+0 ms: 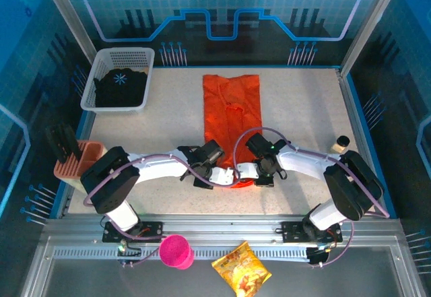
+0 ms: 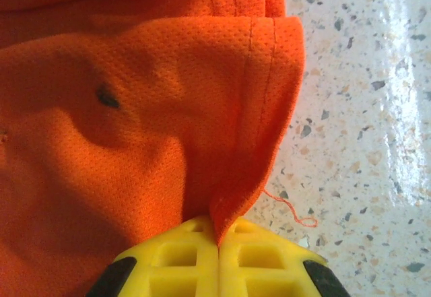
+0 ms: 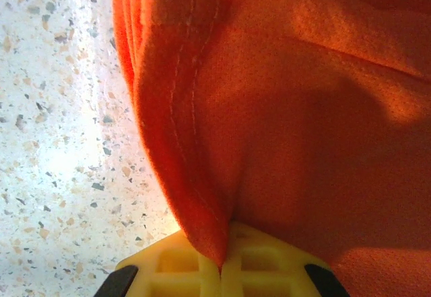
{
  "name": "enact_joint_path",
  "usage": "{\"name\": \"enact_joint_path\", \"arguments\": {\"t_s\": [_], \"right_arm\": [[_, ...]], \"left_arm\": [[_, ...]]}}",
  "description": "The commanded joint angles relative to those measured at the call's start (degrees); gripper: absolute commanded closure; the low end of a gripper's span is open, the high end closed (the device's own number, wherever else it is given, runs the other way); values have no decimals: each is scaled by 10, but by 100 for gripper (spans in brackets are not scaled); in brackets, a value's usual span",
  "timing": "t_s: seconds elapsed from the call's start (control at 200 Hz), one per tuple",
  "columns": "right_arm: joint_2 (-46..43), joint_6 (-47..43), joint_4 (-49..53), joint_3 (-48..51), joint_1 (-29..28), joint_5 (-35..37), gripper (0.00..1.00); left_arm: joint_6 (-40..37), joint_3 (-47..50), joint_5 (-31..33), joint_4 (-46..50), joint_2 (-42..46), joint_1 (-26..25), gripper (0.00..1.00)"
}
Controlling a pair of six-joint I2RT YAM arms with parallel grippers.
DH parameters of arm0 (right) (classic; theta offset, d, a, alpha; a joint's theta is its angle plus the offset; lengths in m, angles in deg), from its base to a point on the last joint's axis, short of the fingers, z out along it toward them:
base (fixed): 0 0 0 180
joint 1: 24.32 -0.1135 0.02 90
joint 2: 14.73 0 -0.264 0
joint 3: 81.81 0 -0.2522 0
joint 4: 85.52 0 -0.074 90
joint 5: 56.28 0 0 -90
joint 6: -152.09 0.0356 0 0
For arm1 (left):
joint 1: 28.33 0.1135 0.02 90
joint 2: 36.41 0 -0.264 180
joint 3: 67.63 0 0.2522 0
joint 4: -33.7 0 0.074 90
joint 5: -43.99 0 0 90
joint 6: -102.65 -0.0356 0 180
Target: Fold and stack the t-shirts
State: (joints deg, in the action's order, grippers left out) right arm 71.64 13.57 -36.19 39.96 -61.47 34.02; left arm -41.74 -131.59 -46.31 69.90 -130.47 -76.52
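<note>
early: left claw (image 2: 219, 243) and right claw (image 3: 221, 263) each clamped on the near hem of the orange t-shirt (image 1: 231, 108), a narrow strip ahead of them, crosswise fold not yet made; black t-shirt (image 1: 120, 87) in white mesh basket (image 1: 135, 58) far beyond left claw, nothing stacked.

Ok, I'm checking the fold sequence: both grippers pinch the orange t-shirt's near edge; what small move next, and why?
Probably raise both together a little: the left gripper and right gripper are each shut on a near corner of the orange t-shirt, the rest lying flat.
</note>
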Motion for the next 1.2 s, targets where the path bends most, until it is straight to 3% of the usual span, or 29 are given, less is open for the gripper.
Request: {"name": "enact_joint_path", "arguments": {"t_s": [0.0, 0.375, 0.571, 0.736, 0.946, 1.196], "right_arm": [[-31, -5, 13, 1, -9, 24, 100], [-182, -6, 106, -4, -37, -9, 100], [-237, 13, 155, -6, -62, -11, 100], [-241, 21, 134, -2, -63, 18, 100], [-191, 34, 62, -19, -43, 74, 100], [-144, 8, -15, -65, 10, 98, 100]], "left_arm": [[23, 8, 14, 36, 44, -5, 100], [85, 20, 22, 132, 188, -59, 100], [113, 8, 26, 173, 215, -85, 100], [116, -2, 37, 164, 214, -85, 100], [94, -35, 28, 157, 190, -52, 100], [69, -112, 21, 156, 136, 30, 100]]}}
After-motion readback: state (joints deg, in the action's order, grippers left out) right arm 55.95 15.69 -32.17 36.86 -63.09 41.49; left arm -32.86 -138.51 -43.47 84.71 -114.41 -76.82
